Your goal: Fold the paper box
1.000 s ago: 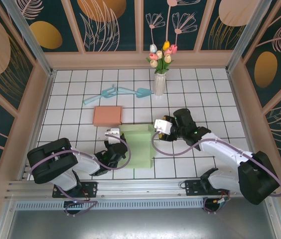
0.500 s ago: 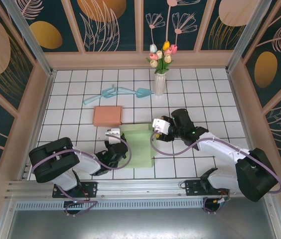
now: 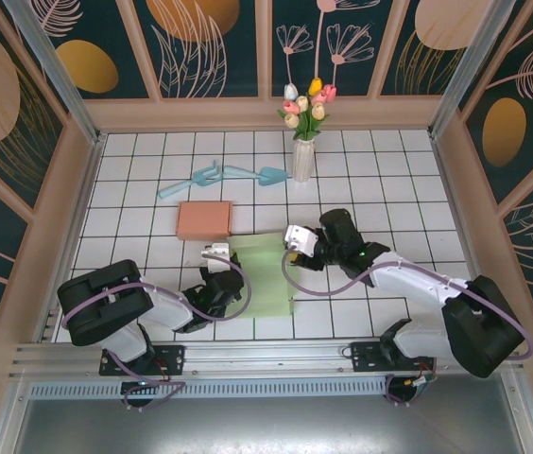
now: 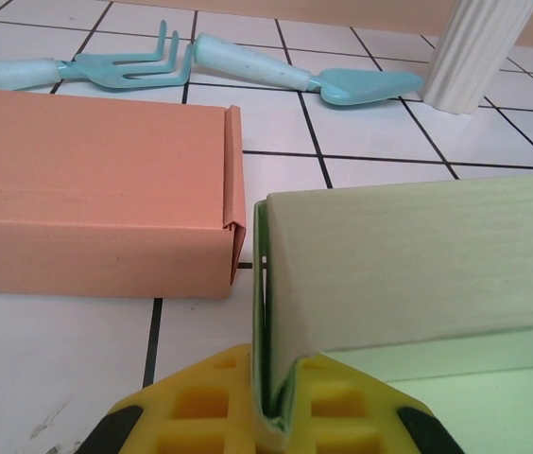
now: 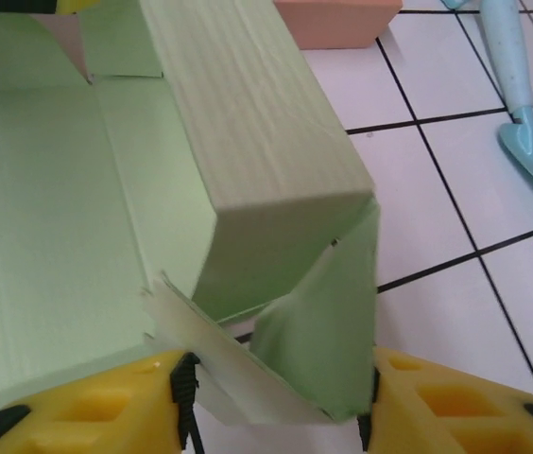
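Note:
The green paper box lies open on the white tiles between my two arms. In the left wrist view its raised wall stands upright, and my left gripper is shut on that wall's near corner with the yellow pads tight on the card. My right gripper is at the box's far right corner. In the right wrist view the folded side wall rises ahead, and two end flaps sit between the yellow fingers, each flap touching a pad. My right gripper is closing on these flaps.
A salmon closed box lies just behind the green one's left corner. Further back are a blue fork, a blue trowel and a white vase of flowers. Wooden walls ring the tiled floor.
My right gripper has moved left onto the box's corner and its jaws have narrowed around the end flaps. The left gripper has kept its grip and place.

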`<state>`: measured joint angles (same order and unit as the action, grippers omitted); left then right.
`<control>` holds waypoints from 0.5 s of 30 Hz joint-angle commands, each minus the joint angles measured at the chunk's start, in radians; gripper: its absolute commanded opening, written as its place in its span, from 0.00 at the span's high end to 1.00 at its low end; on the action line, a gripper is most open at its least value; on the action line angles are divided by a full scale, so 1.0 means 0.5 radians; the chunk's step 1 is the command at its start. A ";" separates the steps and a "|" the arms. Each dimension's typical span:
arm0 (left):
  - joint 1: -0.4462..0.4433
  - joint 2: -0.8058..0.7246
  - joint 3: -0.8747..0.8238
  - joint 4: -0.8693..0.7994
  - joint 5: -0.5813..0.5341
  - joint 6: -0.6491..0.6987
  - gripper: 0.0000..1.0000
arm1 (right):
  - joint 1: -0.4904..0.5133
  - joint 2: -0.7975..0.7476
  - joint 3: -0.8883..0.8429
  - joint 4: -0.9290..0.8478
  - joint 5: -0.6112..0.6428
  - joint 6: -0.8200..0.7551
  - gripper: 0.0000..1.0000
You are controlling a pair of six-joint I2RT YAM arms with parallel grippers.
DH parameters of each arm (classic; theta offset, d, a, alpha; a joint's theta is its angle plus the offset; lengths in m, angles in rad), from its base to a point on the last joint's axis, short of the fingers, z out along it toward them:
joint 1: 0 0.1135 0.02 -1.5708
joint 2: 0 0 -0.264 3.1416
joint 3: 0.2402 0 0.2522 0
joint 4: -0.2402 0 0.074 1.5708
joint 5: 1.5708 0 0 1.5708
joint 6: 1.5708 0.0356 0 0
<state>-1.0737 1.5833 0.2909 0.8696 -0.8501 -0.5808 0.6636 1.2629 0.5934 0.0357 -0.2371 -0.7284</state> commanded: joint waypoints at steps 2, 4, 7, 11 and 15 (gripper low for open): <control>-0.003 0.014 0.067 -0.060 -0.032 -0.081 1.00 | 0.100 0.084 0.050 0.137 0.081 0.351 0.56; -0.003 0.001 0.076 -0.103 -0.048 -0.128 1.00 | 0.142 0.116 0.061 0.162 0.155 0.460 0.59; -0.003 -0.025 0.108 -0.198 -0.053 -0.206 1.00 | 0.204 0.148 0.055 0.250 0.316 0.646 0.64; -0.003 -0.046 0.150 -0.277 -0.024 -0.244 1.00 | 0.291 0.156 -0.031 0.528 0.494 0.939 0.70; -0.003 -0.072 0.170 -0.328 0.023 -0.277 1.00 | 0.412 0.181 -0.168 0.891 0.796 1.165 0.67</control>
<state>-1.0725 1.5730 0.3462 0.7414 -0.8734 -0.6876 0.8280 1.3354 0.5533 0.2836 0.0475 -0.2848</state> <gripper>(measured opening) 0.097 0.323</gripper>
